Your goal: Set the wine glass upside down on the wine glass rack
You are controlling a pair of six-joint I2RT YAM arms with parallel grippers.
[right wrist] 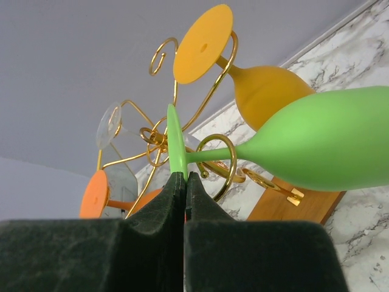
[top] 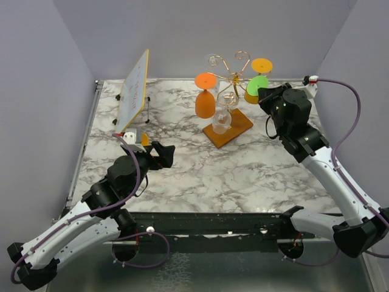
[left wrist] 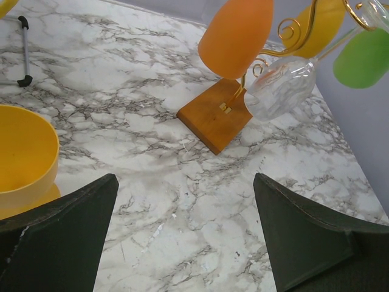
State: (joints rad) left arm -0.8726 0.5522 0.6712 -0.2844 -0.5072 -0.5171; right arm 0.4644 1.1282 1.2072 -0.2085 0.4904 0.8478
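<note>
— Green is the wine glass [right wrist: 328, 146] that is held. Where is it held?
— It is held by its flat round foot [right wrist: 175, 140]. The foot's edge is pinched between the right fingers [right wrist: 158, 213], which are shut tight on it, at the right side of the wine glass rack [top: 230, 82].
— Is the glass hung on the rack?
— That cannot be told. The thin stem [right wrist: 213, 155] is seen just beside a gold curl [right wrist: 216, 136], and the glass is turned upside down, up off the desk [top: 200, 176].
— What else is hung there?
— An orange glass [top: 205, 100] is hung upside down on the left, a yellow glass [right wrist: 267, 91] on the far right, and a clear glass [top: 222, 118] on the near side, above the brown wooden base [top: 240, 125].
— And the left fingers [left wrist: 67, 237]?
— They are spread wide open and nothing is held. They are seen high over the desk, well apart from the rack. A yellow bowl [left wrist: 24, 152] is seen just left of them, and a tilted whiteboard [top: 132, 91] is stood at the far left.
</note>
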